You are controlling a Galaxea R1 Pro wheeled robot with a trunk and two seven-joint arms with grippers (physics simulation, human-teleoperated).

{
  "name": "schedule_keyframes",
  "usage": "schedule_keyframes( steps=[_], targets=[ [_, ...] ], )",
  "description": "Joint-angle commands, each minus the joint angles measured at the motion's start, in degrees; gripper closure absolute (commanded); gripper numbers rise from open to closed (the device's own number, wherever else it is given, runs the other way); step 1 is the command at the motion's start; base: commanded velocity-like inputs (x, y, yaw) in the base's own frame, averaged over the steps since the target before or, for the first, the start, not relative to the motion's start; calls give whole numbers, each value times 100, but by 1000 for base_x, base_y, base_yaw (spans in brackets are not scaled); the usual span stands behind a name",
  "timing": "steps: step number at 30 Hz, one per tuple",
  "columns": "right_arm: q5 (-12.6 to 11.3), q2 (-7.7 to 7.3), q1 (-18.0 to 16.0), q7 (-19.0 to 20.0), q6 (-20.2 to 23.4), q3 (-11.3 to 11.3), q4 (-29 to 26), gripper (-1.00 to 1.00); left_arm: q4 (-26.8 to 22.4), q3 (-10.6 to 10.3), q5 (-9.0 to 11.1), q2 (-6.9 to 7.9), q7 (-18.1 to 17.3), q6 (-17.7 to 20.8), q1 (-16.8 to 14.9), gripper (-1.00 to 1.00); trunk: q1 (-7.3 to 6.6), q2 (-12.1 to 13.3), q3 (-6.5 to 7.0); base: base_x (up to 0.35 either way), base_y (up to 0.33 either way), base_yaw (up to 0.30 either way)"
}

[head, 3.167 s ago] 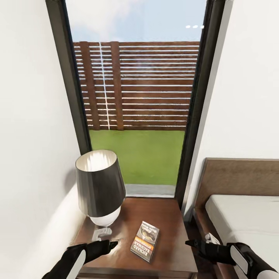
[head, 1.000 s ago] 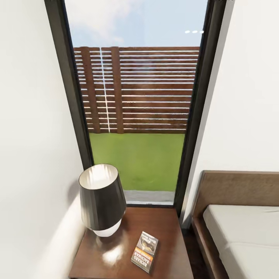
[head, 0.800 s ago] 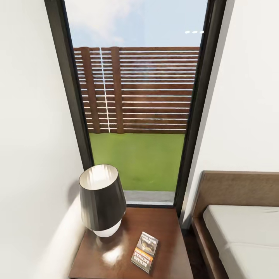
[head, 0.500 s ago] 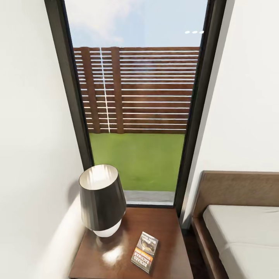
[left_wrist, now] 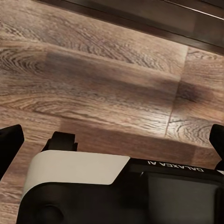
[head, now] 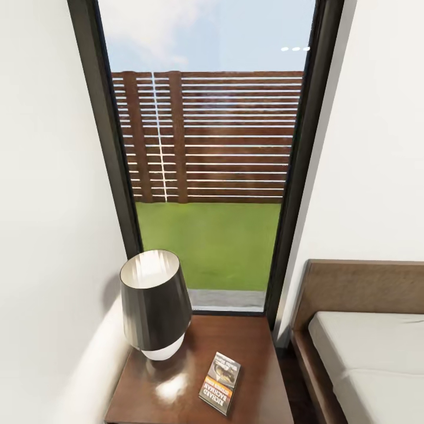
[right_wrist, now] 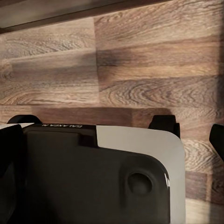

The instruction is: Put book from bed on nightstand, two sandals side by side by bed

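Small dark paperback book lies flat on glossy dark brown wooden nightstand, near its front edge, beside black-shaded lamp. Off-white bed right, narrow floor gap between. Both grippers' fingers spread wide over plank floor.

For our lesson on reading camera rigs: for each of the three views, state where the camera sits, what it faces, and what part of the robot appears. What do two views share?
Head view: from the robot's head, looking forward and down at the nightstand with the book and lamp, the window and the bed.
Left wrist view: on the left arm, facing the plank floor; dark robot housing in the foreground.
Right wrist view: on the right arm, facing the floor; similar housing.
Shared: both wrist views show the wood floor.
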Motion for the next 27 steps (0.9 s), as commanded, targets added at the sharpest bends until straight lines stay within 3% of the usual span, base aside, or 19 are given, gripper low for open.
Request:
schedule_keyframes(
  steps=[1,27],
  targets=[
    [-56,-1,-9,28,1,28,17,-100,10,-42,59,0,-18,-23,-5,-100,0,-4,-6,0,0,0],
    [-56,7,-9,28,-5,28,18,-100,10,-42,59,2,-18,-23,-5,-100,0,-4,-6,0,0,0]
  ],
)
